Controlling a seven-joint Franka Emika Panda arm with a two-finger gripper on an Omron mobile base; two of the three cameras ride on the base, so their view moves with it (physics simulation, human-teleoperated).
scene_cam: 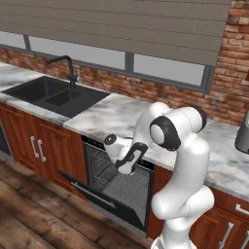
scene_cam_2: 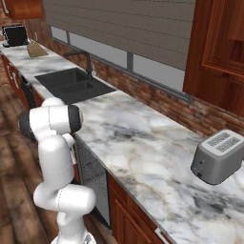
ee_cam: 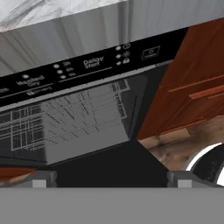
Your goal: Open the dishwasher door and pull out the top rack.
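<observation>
Dishwasher door [scene_cam: 99,194] is already down: it hangs open below the counter edge with its grey bar handle [scene_cam: 92,195] at the outer lip. Door step looks done to me; the rack pull is what's in hand.

My gripper [scene_cam: 127,168] sits in front of the open cavity, just under the countertop [scene_cam: 121,116], fingers spread as wide as they go and holding nothing. In the hand view my two fingertips [ee_cam: 43,178] stand far apart at the bottom corners, with the dotted control strip [ee_cam: 87,65] above and the top rack [ee_cam: 65,116] straight ahead, well inside the tub.

How I'd do it well:
- go in level, under the control strip, clear of the door panel below
- aim for the rack's front rail near its middle, so it doesn't skew on its runners
- close on one rail wire, not across the grid
- pull straight out along the slide, no lift or twist

Risk: the front rail is hard to pick out from the grid here, so I'd confirm contact before pulling.
</observation>
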